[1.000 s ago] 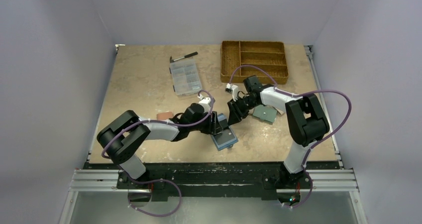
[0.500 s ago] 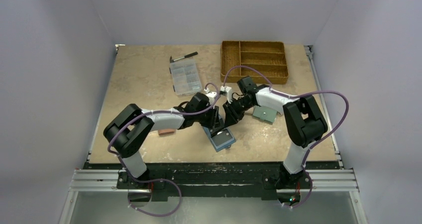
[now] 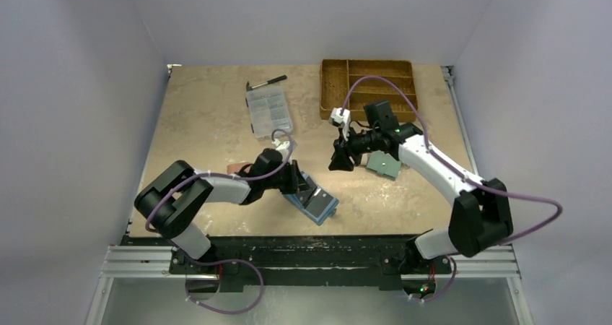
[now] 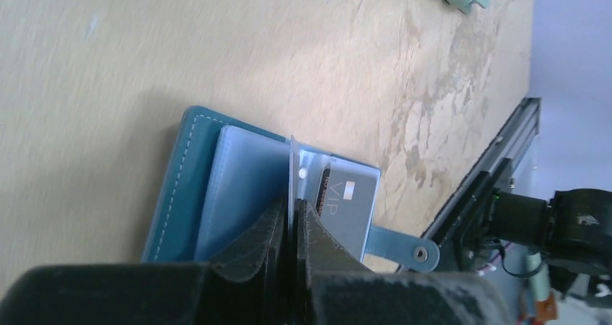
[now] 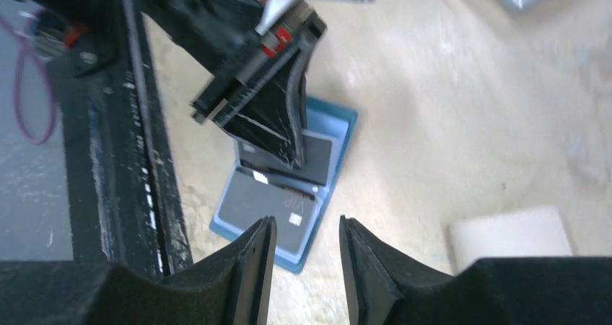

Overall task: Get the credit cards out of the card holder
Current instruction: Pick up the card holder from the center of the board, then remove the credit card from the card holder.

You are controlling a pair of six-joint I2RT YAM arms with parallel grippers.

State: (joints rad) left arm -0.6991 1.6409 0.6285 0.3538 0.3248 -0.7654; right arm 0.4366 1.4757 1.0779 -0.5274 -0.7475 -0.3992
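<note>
Jaws: my left gripper [image 4: 291, 208] pinching a leaf [image 4: 291, 165], maybe just sleeve; right gripper [image 5: 306, 225] open; card holder [image 4: 184, 184] could drag

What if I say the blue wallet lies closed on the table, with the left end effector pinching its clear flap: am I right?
No. The blue wallet lies open on the table, not closed: the left wrist view shows a grey card in its pockets. The left end effector does pinch its clear flap.

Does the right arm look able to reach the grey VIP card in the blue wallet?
Probably yes: the right gripper, open, faces the exposed VIP card; the left gripper pinches a clear sleeve alongside.
</note>
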